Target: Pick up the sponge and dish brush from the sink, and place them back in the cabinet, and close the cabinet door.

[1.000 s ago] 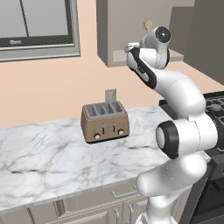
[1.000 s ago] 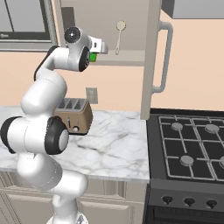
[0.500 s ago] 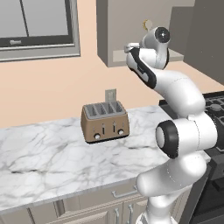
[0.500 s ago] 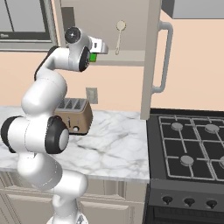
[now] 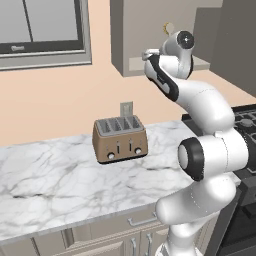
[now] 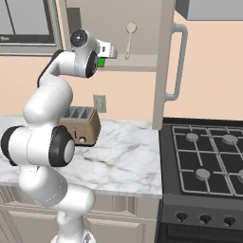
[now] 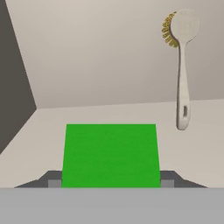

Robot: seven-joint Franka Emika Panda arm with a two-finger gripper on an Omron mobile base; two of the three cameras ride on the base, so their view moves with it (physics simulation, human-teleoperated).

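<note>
My gripper (image 7: 109, 180) is shut on the bright green sponge (image 7: 110, 154), with a dark fingertip at each side of it. The sponge is low over the pale shelf of the open cabinet (image 7: 87, 52). In the right base view the gripper (image 6: 109, 51) reaches into the cabinet (image 6: 142, 60) with the sponge (image 6: 101, 62) under the hand. The dish brush (image 7: 181, 65) stands upright against the cabinet's back wall, right of the sponge, head up; it is also the dish brush (image 6: 129, 40) in the right base view. The cabinet door (image 6: 164, 61) hangs open to the right. The sink is out of view.
A brown toaster (image 5: 120, 140) sits on the white marble counter (image 5: 60, 185) below the cabinet. A black stove (image 6: 204, 152) lies to the right. The open door's long handle (image 6: 179, 61) sticks out beside the arm. A window (image 5: 40, 30) is at the upper left.
</note>
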